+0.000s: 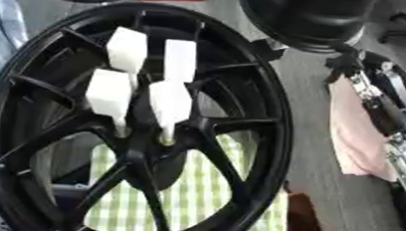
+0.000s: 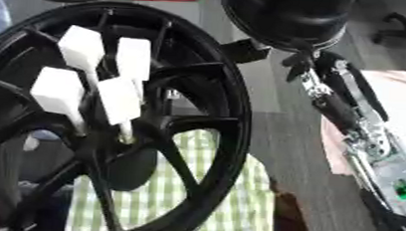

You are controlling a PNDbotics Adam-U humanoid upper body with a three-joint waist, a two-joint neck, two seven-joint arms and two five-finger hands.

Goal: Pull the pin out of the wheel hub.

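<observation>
Left eye view: a black wheel hub (image 1: pixel 136 129) lies flat, face up, four white-handled pins (image 1: pixel 170 102) seated at its centre, green checked cloth (image 1: pixel 193 197) behind its spokes. Right eye view: right of the hub, the robot's arm (image 2: pixel 354 125) descends; its black-fingered gripper shows at the upper end, fingers' state untellable.

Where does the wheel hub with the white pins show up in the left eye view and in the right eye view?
Left eye view: the wheel hub sits left of centre, four white pins standing up from it.
Right eye view: the hub lies nearer the left edge, and the black rim is cut off at that edge.
Shared landmark: the green checked cloth seen through the lower spokes.
</observation>
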